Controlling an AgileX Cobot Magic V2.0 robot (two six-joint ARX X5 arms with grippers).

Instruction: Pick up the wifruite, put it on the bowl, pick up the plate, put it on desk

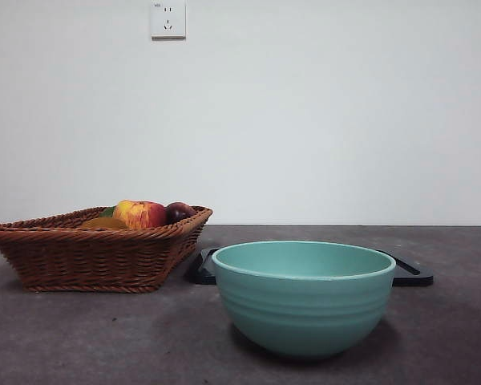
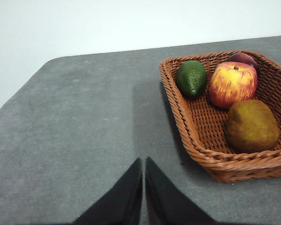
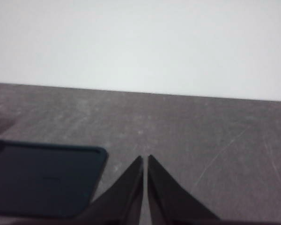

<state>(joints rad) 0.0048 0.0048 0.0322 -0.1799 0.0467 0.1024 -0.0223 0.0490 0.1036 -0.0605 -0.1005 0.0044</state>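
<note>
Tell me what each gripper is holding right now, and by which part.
Nothing is held. The left gripper is shut over bare desk beside the basket; the right gripper is shut near the black tray.

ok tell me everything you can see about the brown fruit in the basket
The brown fruit is a small oval with dull, slightly rough olive-brown skin, whole and unmarked. It lies on its side on the woven floor of the wicker basket, close to one wall. The red-and-yellow apple sits right next to it; whether they touch is unclear. No claw is near it.
</note>
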